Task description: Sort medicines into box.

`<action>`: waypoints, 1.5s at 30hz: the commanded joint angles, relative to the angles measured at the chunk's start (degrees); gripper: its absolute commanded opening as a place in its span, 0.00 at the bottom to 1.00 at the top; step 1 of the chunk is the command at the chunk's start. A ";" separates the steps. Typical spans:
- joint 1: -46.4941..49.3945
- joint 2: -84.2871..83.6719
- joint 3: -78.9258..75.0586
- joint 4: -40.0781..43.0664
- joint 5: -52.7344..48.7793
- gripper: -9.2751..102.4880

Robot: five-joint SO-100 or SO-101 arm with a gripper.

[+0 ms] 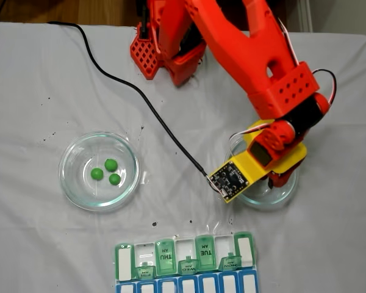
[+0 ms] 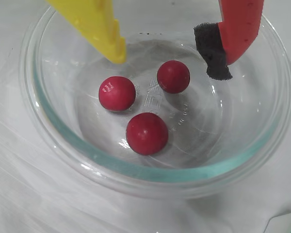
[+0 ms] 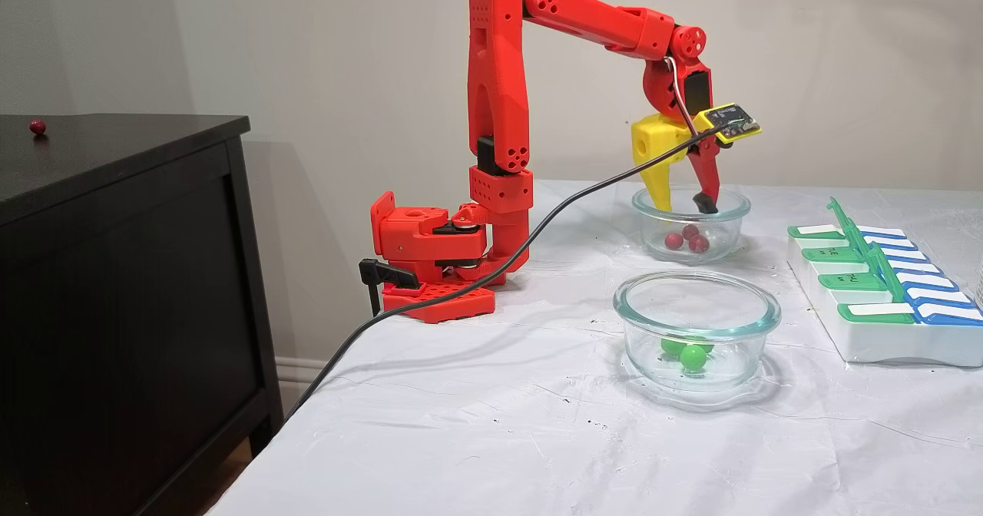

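Counter point(image 3: 491, 424) under a white sheet carries everything: the pill organiser point(image 3: 883, 301) sits at the right edge in the side fixed view, several green lids standing up, nothing visibly loaded into it yet as far as I can tell. Arm point(image 3: 584, 21) reaches out over the far glass dish point(image 3: 691, 224); the nearer glass dish point(image 1: 99, 171) holds the three green balls point(image 1: 107, 171), well apart from the action. End effector point(image 2: 172, 63) is open — yellow finger point(image 2: 99, 29) and red finger with the black foam pad point(image 2: 212, 51) hang just inside the far dish's rim, gripping nothing. Three red balls point(image 2: 140, 102) lie on the dish floor below, close together but not touching in the wrist view. The step in hand looks like the first red pick. You want the upper ball point(image 2: 173, 76) — it lies nearest the gap between the fingers, slightly toward the pad side. Come straight down so the yellow tip lands between it and the left ball point(image 2: 117, 93), not on top of either. Close slowly; glossy spheres on glass will squirt out if you pinch above their middle, so get the tips low, near the dish floor. Watch the curved wall on the red finger's side — contact there could drag the dish. Lift vertically until clear of the rim before swinging to the organiser.
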 commanded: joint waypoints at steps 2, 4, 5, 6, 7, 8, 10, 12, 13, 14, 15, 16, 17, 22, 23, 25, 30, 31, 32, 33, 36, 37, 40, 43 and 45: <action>-0.88 0.62 0.09 -1.14 0.35 0.34; -1.14 0.26 0.62 -1.93 0.53 0.34; -1.23 -0.09 0.79 -2.46 0.62 0.34; -1.23 -0.35 0.88 -2.81 0.70 0.34; -1.32 -0.62 1.05 -3.16 0.79 0.34; -1.32 -0.88 1.14 -3.60 0.88 0.33; -1.41 -1.14 1.32 -4.13 1.05 0.33; -1.41 -1.41 1.32 -4.39 1.14 0.33; -1.41 -1.49 1.41 -4.57 1.23 0.33; -1.41 -1.49 1.41 -4.66 1.23 0.33; -1.49 -1.67 1.41 -4.75 1.23 0.33; -1.58 -1.85 1.41 -4.75 1.23 0.33; -1.67 -1.93 1.49 -4.83 1.32 0.32; -2.81 -2.55 1.85 -3.78 1.85 0.32; -2.99 -2.55 1.85 -3.60 1.85 0.32; -3.25 -2.81 1.85 -3.34 2.02 0.32; -2.72 -3.60 1.41 -3.87 2.37 0.31; -2.72 -3.60 1.32 -3.96 2.46 0.31; -2.72 -3.60 1.32 -3.96 2.37 0.31; -2.72 -3.60 1.32 -3.96 2.37 0.31; -2.29 -3.52 0.97 -4.22 2.29 0.31; -2.02 -3.52 0.79 -4.39 2.29 0.31; -1.93 -3.25 0.62 -4.57 2.20 0.31; -1.58 -2.64 0.44 -4.66 2.20 0.31; -1.14 -2.29 0.26 -4.66 2.11 0.31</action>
